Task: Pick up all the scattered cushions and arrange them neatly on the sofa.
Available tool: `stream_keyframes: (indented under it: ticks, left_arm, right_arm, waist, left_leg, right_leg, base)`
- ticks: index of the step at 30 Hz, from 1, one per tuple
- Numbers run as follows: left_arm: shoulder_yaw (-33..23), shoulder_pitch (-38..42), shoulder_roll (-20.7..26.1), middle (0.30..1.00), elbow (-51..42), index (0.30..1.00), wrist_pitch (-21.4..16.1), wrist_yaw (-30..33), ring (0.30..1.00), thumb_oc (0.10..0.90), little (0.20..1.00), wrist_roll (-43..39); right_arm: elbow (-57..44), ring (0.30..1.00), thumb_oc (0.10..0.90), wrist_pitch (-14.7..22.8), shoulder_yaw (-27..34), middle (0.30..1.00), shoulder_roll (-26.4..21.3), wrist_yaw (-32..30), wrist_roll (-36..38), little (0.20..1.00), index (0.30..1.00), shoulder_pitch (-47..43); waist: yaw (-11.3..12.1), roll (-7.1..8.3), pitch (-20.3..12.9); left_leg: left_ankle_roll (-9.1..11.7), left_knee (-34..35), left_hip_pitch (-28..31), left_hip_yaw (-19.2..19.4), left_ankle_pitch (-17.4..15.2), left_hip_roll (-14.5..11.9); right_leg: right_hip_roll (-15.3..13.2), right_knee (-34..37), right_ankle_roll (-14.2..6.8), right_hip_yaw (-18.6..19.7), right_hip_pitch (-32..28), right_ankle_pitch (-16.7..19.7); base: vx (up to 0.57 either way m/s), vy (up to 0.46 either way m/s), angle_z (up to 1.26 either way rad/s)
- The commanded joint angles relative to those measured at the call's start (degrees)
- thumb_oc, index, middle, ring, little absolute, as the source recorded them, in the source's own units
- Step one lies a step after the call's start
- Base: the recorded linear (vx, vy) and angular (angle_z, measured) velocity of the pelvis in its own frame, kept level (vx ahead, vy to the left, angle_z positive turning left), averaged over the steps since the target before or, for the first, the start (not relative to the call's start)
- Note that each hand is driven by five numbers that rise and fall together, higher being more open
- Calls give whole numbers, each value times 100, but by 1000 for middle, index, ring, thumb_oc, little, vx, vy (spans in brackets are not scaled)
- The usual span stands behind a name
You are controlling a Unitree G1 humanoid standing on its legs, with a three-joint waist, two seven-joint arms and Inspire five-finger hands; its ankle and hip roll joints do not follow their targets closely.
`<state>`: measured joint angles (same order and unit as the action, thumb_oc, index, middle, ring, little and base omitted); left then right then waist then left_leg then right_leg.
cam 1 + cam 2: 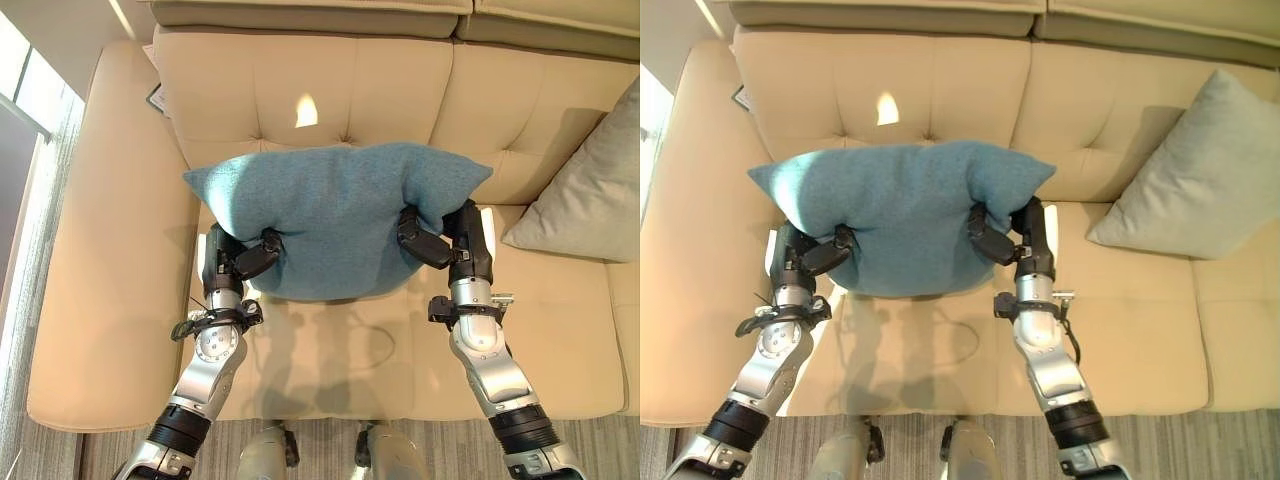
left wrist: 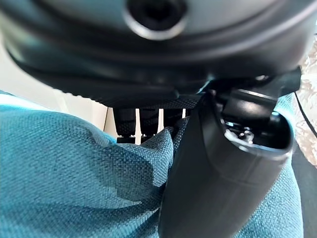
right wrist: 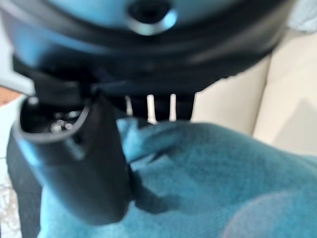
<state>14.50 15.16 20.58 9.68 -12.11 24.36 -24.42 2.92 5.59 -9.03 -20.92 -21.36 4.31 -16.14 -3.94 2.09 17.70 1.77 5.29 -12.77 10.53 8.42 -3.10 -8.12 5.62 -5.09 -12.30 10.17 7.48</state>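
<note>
Blue cushion is being held over the sofa seat. It is being pinched at its lower corners by left robot hand and right robot hand. Grey cushion is being propped at the right.

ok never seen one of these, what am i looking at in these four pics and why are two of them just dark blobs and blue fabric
It is a humanoid robot tidying a sofa. The two wide pictures come from a stereo camera on its head, looking down. Two silver arms reach up from the bottom edge. The left hand and the right hand each pinch a lower corner of a blue cushion, holding it between them above the beige sofa. A grey cushion already leans against the backrest on the robot's right.

The two close pictures come from cameras on the wrists, looking along each hand. The dark blobs are the hands themselves: each thumb presses into the blue fabric, with the fingers behind it.
</note>
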Motion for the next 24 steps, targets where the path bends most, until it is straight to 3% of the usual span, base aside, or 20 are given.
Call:
stream_keyframes:
  ticks: [1,10,24]
  left_arm:
    - [315,784,-201,300,-690,300,-668,-328,300,400,300,796]
    - [395,1185,-229,300,-28,300,-648,-134,300,400,300,750]
    - [455,1175,-258,300,928,300,-464,-69,300,400,300,861]
  right_arm:
    - [-514,300,400,703,-363,300,260,87,-287,300,300,-296]
    - [-3,300,400,615,-563,300,248,-79,-367,300,300,-616]
    - [975,300,400,440,-727,300,342,-290,-508,300,300,-773]
  waist:
    - [23,43,-1478]
    - [-8,5,-1462]
    - [9,-12,-1437]
  left_leg:
    - [225,-29,452,131,-792,-116]
    - [250,-29,310,149,-746,-140]
    - [261,-29,232,119,-738,-155]
  right_leg:
    - [-27,-62,-573,-139,-57,-368]
    - [-37,-62,-592,-183,81,-332]
    - [-16,-62,-566,-196,173,-323]
  base:
    - [0,0,0]
    - [0,0,0]
    - [-2,0,0]
